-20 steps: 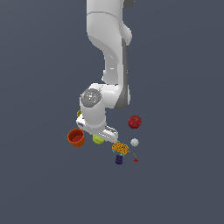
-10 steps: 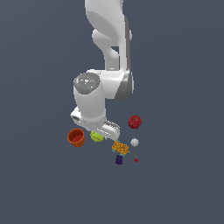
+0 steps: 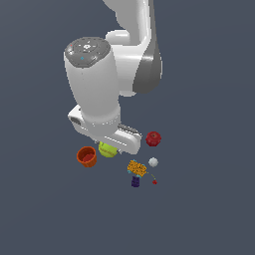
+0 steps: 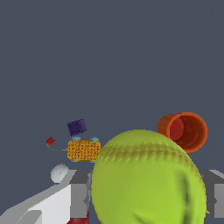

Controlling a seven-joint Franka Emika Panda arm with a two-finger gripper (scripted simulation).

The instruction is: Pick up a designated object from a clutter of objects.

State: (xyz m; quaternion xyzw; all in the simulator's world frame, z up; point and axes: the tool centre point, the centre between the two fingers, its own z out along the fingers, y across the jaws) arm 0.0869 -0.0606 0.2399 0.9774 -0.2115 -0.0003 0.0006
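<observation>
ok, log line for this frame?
phase: lift | target: ball between fingers, fills wrist view | gripper: closed on ball | clutter: red cup, apple, white ball, box untouched

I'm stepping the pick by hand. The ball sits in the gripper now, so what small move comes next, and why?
Probably a little more straight lift. In the wrist view the ball fills the space between the fingers, so it looks gripped. The orange cup sits close beside it in the exterior view, so going straight up avoids knocking it.
</observation>
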